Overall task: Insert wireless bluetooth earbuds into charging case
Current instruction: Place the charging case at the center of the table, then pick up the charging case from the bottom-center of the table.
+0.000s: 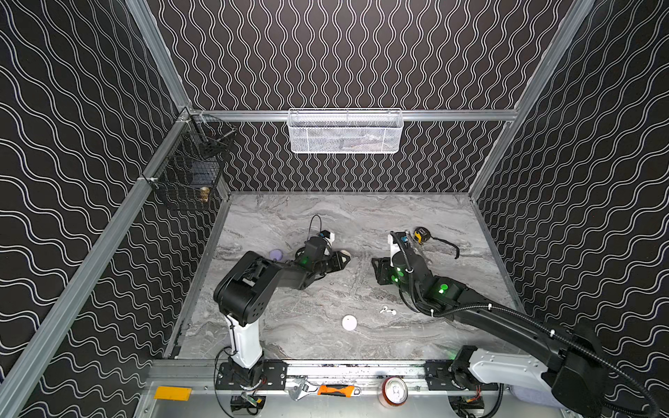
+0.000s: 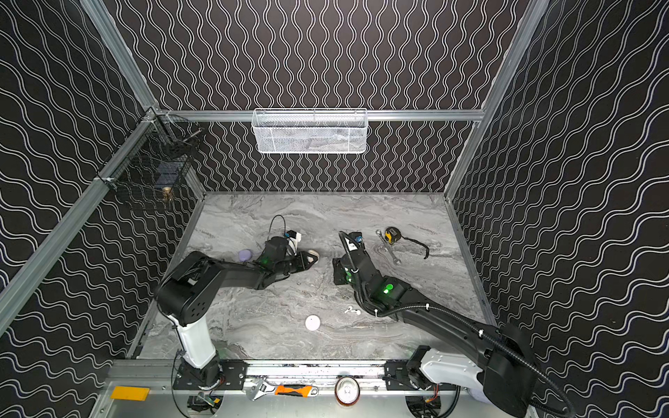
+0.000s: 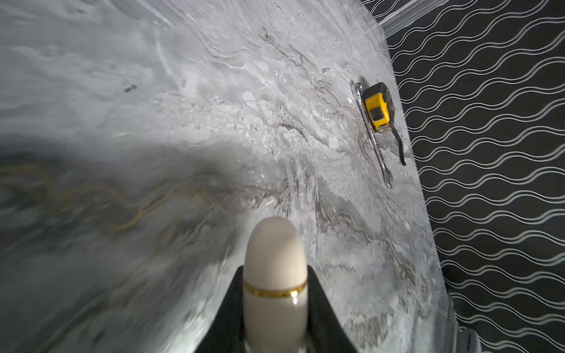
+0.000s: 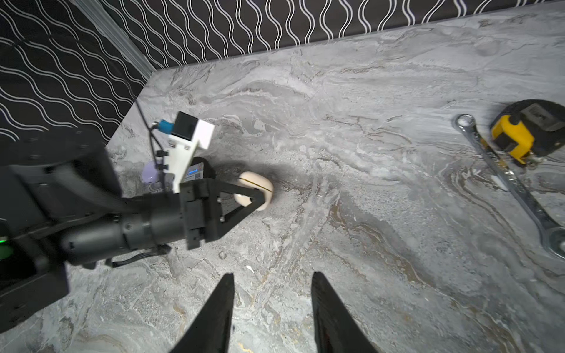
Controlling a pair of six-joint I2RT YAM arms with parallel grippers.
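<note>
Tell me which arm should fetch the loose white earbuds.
Right. The right gripper is open and empty, with the white earbuds near that arm; the left gripper is shut on the cream case.

Both top views are evenly lit from overhead. The grey marble-pattern bench (image 1: 325, 224) reads bright, the black wavy-lined walls are dark, and the arms cast only soft, short shadows. A green indicator light (image 1: 442, 288) blooms at the bench's 3 o'clock.

In the left wrist view, fisheye distortion bends the bench's edge. Much of the surface smears into motion blur under a broad dark shadow. The cream oval plastic charging case (image 3: 275, 275) is soft-focused close up, its gold band glinting, and the yellow tape measure (image 3: 377, 107) is crisp.

In the right wrist view the black left arm (image 4: 91, 220) is partly blurred. Shadow pools around the case, and the steel wrench (image 4: 513, 189) glares.
</note>
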